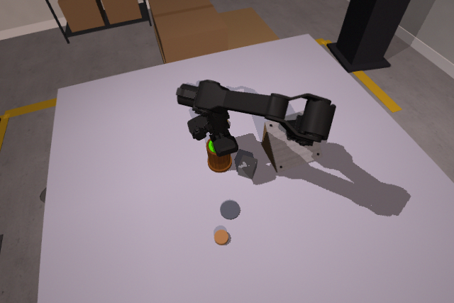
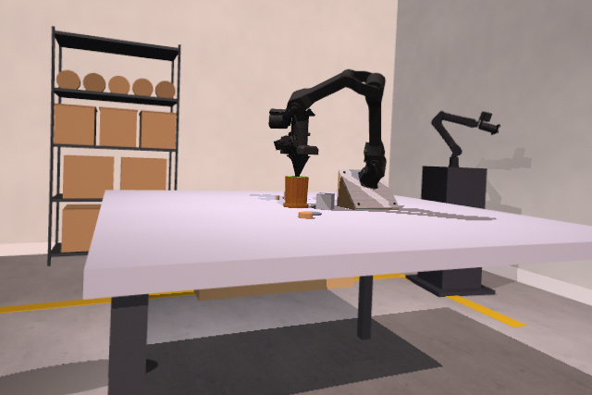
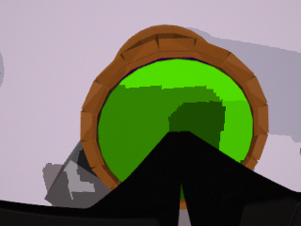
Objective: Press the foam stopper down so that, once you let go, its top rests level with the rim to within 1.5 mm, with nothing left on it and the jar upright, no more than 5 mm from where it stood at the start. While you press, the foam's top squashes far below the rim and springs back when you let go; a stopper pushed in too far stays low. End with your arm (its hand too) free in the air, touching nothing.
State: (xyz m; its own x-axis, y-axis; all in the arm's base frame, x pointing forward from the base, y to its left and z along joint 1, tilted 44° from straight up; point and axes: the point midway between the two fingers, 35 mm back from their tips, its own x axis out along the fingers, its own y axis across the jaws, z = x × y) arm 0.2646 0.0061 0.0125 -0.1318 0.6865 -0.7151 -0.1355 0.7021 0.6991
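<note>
The brown wooden jar (image 1: 219, 162) (image 2: 296, 191) (image 3: 89, 124) stands upright on the table. The bright green foam stopper (image 1: 211, 146) (image 3: 188, 72) fills its mouth, its top close to the rim; in the exterior view a thin green line shows at the rim. A thin dark purple sliver shows between stopper and rim at the far side in the wrist view. My gripper (image 2: 297, 175) (image 3: 178, 142) is shut and empty, pointing down over the stopper, its tips at about rim height. Whether the tips touch the foam I cannot tell. The arm hides part of the stopper in the top view.
A grey block (image 1: 246, 165) (image 2: 325, 201) (image 3: 71, 185) stands close beside the jar, towards the arm's wedge base (image 1: 289, 151) (image 2: 365, 197). A flat dark grey disc (image 1: 230, 209) and a small orange disc (image 1: 220, 236) (image 2: 304, 215) lie on the table (image 1: 128, 200) (image 2: 201, 232).
</note>
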